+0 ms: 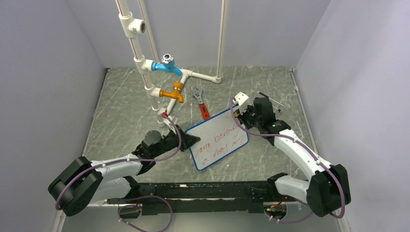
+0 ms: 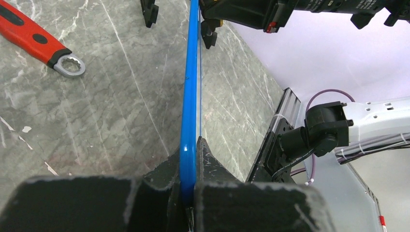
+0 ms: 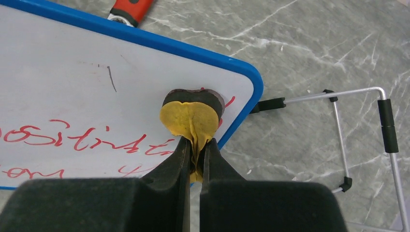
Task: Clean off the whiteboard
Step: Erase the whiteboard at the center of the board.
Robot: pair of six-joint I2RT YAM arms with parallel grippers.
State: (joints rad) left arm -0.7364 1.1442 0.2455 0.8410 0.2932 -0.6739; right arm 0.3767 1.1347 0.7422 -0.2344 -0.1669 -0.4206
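Observation:
The whiteboard [image 1: 218,140] is held tilted above the marble table, with red handwriting on its white face and a thin blue frame. My left gripper [image 1: 187,140] is shut on its left edge; in the left wrist view the blue frame [image 2: 189,96] runs edge-on between the fingers of that gripper [image 2: 193,159]. My right gripper [image 1: 238,113] is at the board's far right corner, shut on a yellow eraser pad [image 3: 192,118] with a dark underside. That pad presses on the whiteboard [image 3: 96,82] beside the end of the red lines, just ahead of the right gripper [image 3: 196,150].
A red-handled wrench [image 1: 203,108] lies just beyond the board's far edge. White pipework with a blue tap [image 1: 167,65] and an orange tap [image 1: 173,93] stands at the back left. A wire stand [image 3: 362,135] lies right of the board. Walls enclose three sides.

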